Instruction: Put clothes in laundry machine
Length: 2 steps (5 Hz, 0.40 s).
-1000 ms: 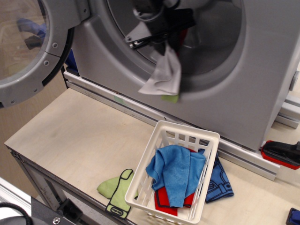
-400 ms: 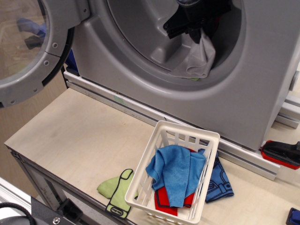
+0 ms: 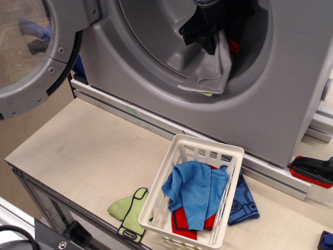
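My black gripper [image 3: 210, 32] is inside the drum mouth of the grey laundry machine [image 3: 291, 78]. It is shut on a light grey cloth [image 3: 210, 73], which hangs down and rests on the drum's lower lip. A lime green scrap [image 3: 207, 94] shows under it, and a red bit [image 3: 234, 47] shows behind it. The white basket [image 3: 208, 143] on the table holds a blue cloth [image 3: 195, 190] over a red garment [image 3: 184, 223]. A lime green garment [image 3: 127, 211] lies left of the basket. A blue garment [image 3: 243, 203] lies at its right side.
The round glass door [image 3: 31, 57] stands open at the far left. A red and black tool [image 3: 312, 171] lies at the right by the machine's base rail. The wooden table's front edge [image 3: 52, 182] runs at the lower left.
The gripper carried the grey cloth from outside the drum's lower left rim up and right into the drum mouth. The cloth now sags onto the lip and spreads left.
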### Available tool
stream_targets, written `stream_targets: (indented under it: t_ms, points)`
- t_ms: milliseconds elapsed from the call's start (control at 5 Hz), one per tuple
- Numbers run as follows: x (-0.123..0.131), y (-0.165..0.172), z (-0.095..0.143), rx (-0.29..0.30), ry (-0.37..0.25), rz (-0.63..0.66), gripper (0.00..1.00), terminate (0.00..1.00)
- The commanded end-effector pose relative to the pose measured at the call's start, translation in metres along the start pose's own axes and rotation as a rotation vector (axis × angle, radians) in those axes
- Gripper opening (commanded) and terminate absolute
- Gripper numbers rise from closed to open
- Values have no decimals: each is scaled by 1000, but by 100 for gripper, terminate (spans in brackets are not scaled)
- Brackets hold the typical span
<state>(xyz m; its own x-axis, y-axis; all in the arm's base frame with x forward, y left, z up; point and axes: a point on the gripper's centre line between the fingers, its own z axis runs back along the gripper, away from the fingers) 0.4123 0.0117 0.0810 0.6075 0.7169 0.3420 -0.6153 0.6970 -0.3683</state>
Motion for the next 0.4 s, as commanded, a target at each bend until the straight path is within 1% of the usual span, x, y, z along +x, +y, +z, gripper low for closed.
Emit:
stream_targets:
  t_ms: [0, 200]
  points:
    - [3, 26, 25, 35, 81, -99, 100, 0]
    - [-9, 53, 25, 53, 154, -131, 100, 100]
